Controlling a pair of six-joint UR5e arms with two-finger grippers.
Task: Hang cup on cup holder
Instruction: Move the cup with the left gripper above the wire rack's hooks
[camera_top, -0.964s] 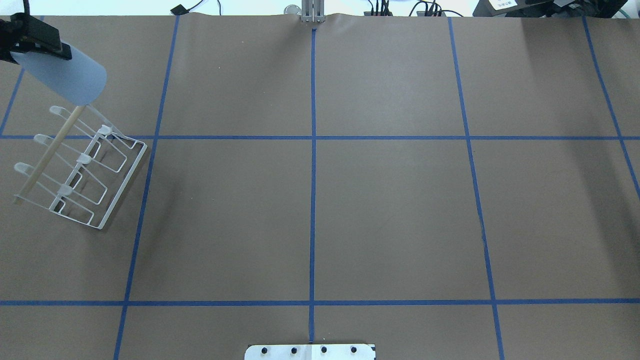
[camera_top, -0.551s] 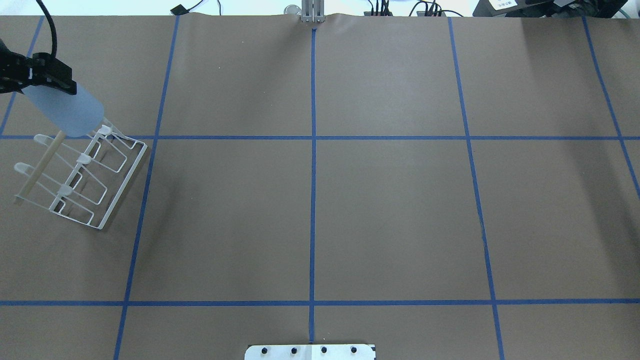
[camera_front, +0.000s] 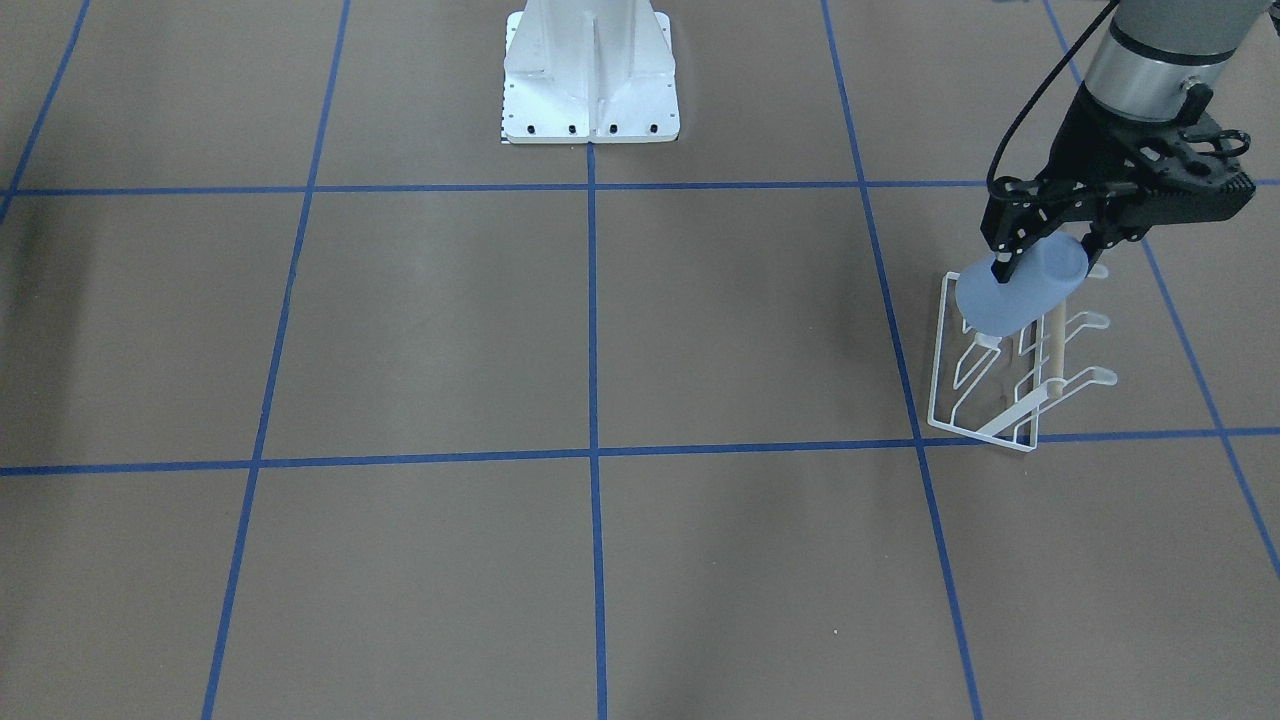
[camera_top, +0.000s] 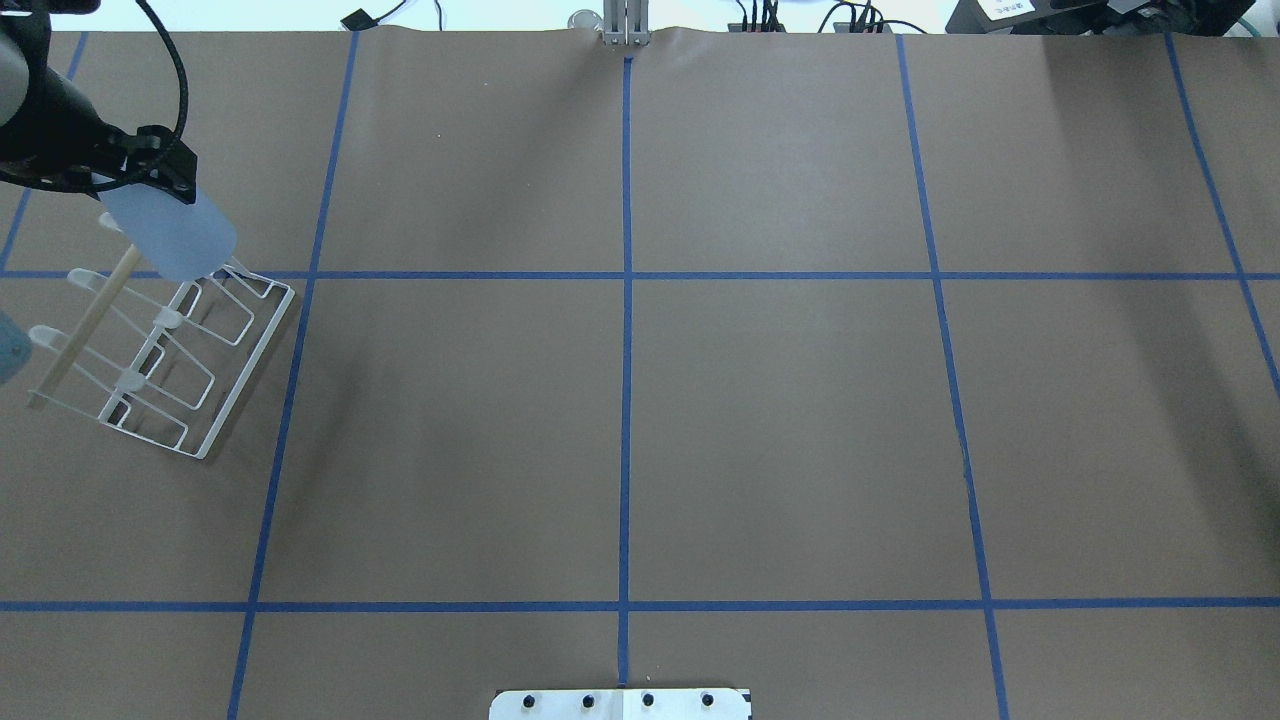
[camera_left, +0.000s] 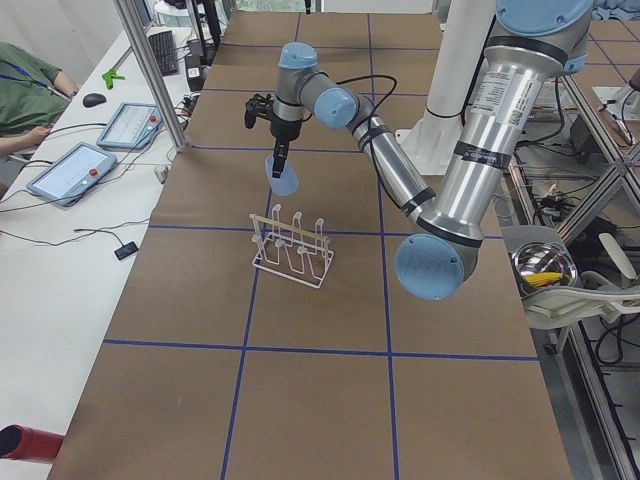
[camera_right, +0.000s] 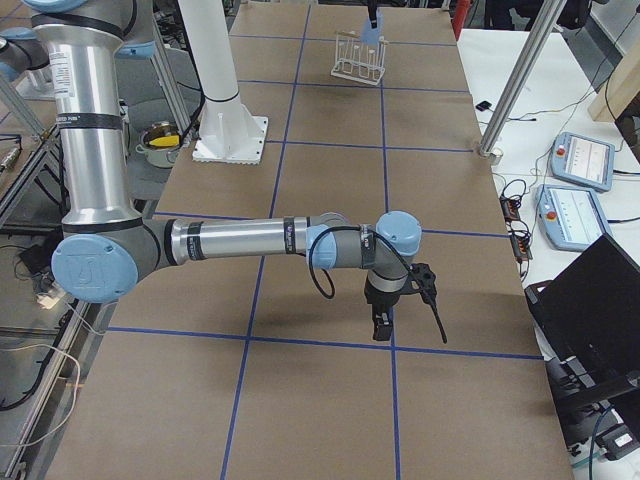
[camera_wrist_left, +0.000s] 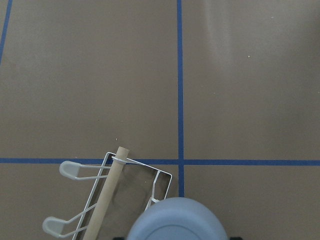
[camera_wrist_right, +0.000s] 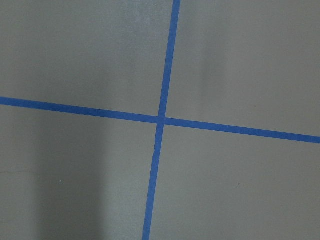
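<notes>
Noted fingers (camera_front: 1003, 264) of left gripper (camera_front: 1050, 255) pinching the small, plain, pale blue plastic cup (camera_front: 1010, 295) near its upper end, cup tilted with the free end angled down. Located cup in the air above the white wire cup holder (camera_top: 245, 372), close over the prongs beside the rack's light wooden dowel bar (camera_top: 90, 320). Seemingly clear of the prongs in left side view, contact not ruled out. Judged task past halfway: grasp and carry done. Seating the cup over a prong and letting go not yet done. Counted no cup on any visible prong. Could not see into the held cup: only one rounded end (camera_wrist_left: 175, 222) in left wrist view. Found right gripper (camera_right: 381, 328) well above the brown table (camera_top: 780, 400), well apart from rack. Cannot tell whether its fingers are spread or pressed together. Spotted metal bowl (camera_left: 543, 265) off the table, holding something yellow.
</notes>
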